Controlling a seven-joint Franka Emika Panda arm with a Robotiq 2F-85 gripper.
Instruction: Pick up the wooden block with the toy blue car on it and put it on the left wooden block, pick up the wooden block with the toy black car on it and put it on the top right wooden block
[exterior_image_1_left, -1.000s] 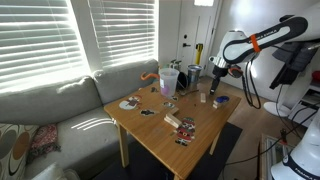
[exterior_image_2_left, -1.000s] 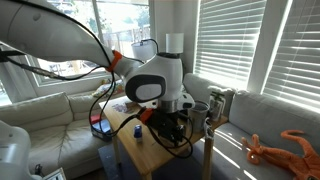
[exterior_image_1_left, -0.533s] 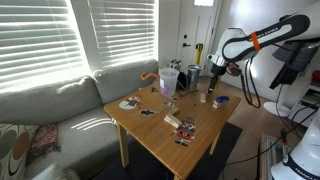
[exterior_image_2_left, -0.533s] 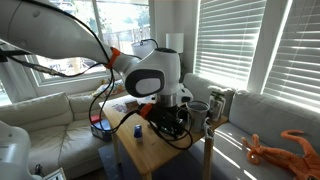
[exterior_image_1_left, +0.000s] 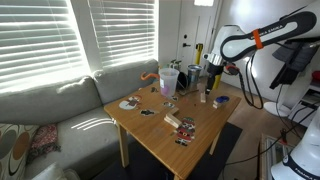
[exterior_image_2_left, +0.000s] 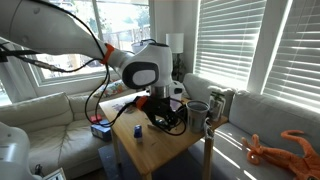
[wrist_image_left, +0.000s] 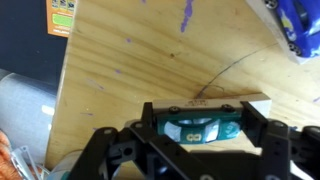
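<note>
Gripper (wrist_image_left: 203, 126) pinches the wooden block that carries the toy blue car (wrist_image_left: 200, 131).
In the wrist view its two fingers press the block's sides at bottom centre of the frame, with the table (wrist_image_left: 130, 70) behind. A blue object (wrist_image_left: 295, 25) lies in the upper right corner. In an exterior view the gripper (exterior_image_1_left: 210, 84) hangs right of centre.

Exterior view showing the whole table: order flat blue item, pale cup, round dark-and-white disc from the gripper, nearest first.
1. Flat blue item, just below the gripper holding the wooden block.
2. Pale cup, farther along the table's back edge.
3. Round dark-and-white disc, at the table edge nearest the sofa.
</note>
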